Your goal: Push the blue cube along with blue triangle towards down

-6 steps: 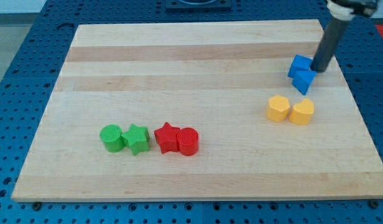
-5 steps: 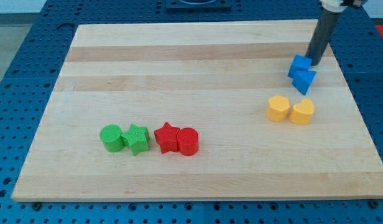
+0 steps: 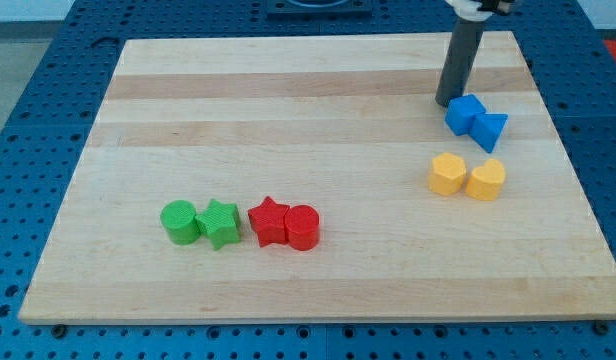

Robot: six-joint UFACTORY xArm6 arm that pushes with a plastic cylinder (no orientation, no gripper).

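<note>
- So, my tip (image 3: 447,103) sits right at the blue cube's (image 3: 465,114) upper-left; no jaws here, just a rod.
- Blue triangle (image 3: 491,129) touches the cube, right side of the board.
- Next, I'd guess: shove both downward.

My tip (image 3: 447,101) just above-left of blue cube (image 3: 465,114), blue triangle (image 3: 491,128).
</note>
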